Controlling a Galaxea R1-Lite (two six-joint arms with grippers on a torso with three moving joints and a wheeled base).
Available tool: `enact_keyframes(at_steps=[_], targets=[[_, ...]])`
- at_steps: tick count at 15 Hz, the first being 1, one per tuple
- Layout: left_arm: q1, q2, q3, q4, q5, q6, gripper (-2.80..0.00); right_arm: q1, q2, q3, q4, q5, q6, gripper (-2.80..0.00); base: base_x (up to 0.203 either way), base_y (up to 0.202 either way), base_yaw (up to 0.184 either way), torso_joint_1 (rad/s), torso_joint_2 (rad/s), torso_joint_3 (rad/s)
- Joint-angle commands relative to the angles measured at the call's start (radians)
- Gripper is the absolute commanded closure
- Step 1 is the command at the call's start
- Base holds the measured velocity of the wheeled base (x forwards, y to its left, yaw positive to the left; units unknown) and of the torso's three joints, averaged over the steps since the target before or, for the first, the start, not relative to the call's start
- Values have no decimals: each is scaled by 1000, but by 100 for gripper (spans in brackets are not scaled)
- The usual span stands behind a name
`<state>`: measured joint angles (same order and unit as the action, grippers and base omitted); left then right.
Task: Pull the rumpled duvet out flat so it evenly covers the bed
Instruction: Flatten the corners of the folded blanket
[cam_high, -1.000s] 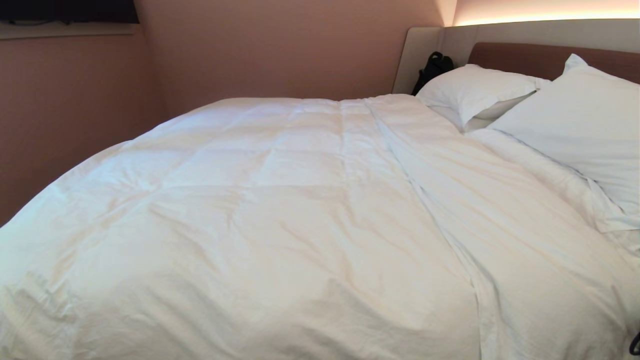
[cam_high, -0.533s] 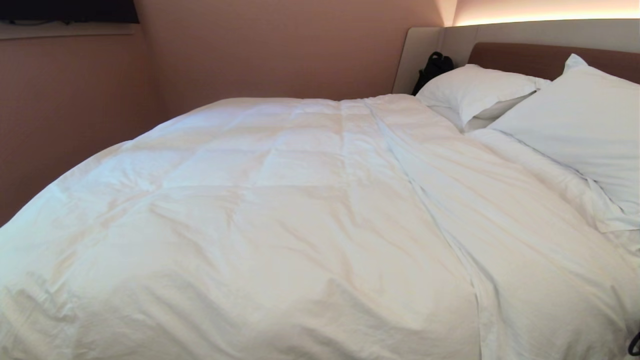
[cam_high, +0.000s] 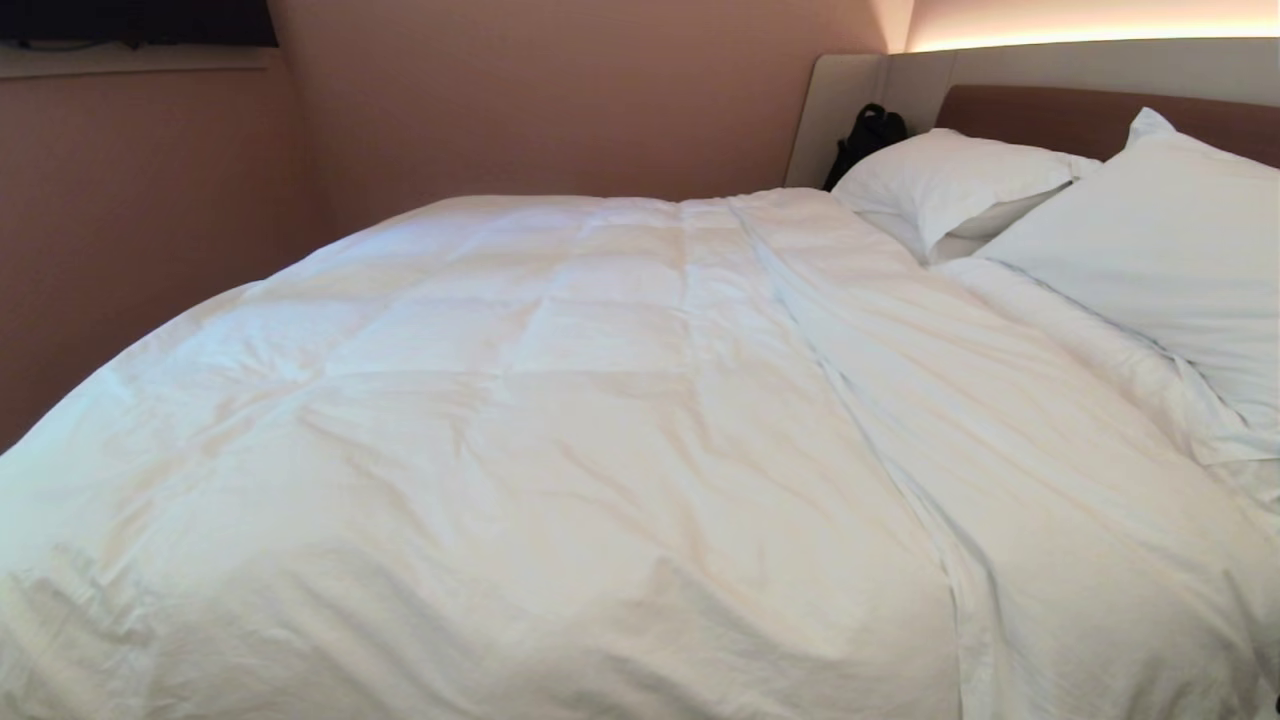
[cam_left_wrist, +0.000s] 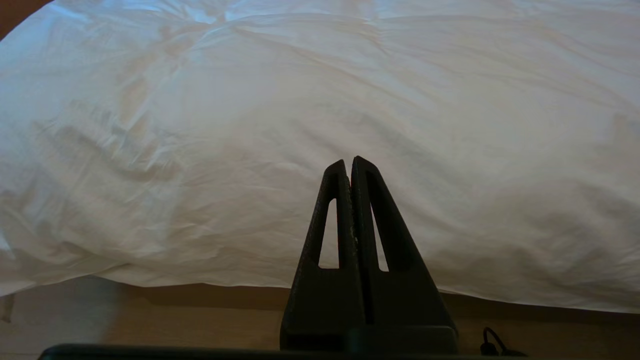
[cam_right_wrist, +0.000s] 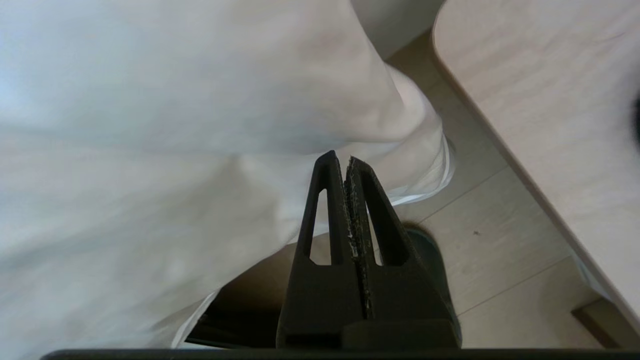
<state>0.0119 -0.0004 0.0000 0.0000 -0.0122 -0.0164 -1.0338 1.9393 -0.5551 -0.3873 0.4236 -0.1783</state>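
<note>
While duvet (cam_high: 560, 440) mostly covers the bed (cam_high: 1090, 115), both end effectors, left (cam_left_wrist: 349, 162) and right (cam_right_wrist: 340, 157), sit pinched together, empty; next: smooth fold toward 3 o'clock.

Both grippers closed, holding nothing

The left gripper (cam_left_wrist: 351, 161) has its two black fingers pressed flat together, tips level. The right gripper (cam_right_wrist: 341, 156) likewise has its fingers pressed tip to tip, nothing pinched between them.
</note>
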Motion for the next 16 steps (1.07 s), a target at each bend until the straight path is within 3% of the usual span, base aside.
enact_keyframes(at_steps=[1, 6, 9, 11, 13, 16], targets=[[0, 0, 0, -2, 0, 0, 0, 4, -103, 2, 53, 7, 0, 0, 0, 0, 0, 0, 0, 0], [0, 0, 0, -2, 0, 0, 0, 57, -303, -17, 200, 15, 13, 0, 0, 0, 0, 0, 0, 0], [0, 0, 0, -2, 0, 0, 0, 131, -459, -73, 344, 19, 66, 0, 0, 0, 0, 0, 0, 0], [0, 0, 0, 0, 0, 0, 0, 223, -511, -134, 462, 46, 124, 0, 0, 0, 0, 0, 0, 0], [0, 0, 0, -1, 0, 0, 0, 246, -525, -144, 493, 57, 155, 0, 0, 0, 0, 0, 0, 0], [0, 0, 0, 0, 0, 0, 0, 344, -570, -128, 536, 116, 173, 0, 0, 0, 0, 0, 0, 0]])
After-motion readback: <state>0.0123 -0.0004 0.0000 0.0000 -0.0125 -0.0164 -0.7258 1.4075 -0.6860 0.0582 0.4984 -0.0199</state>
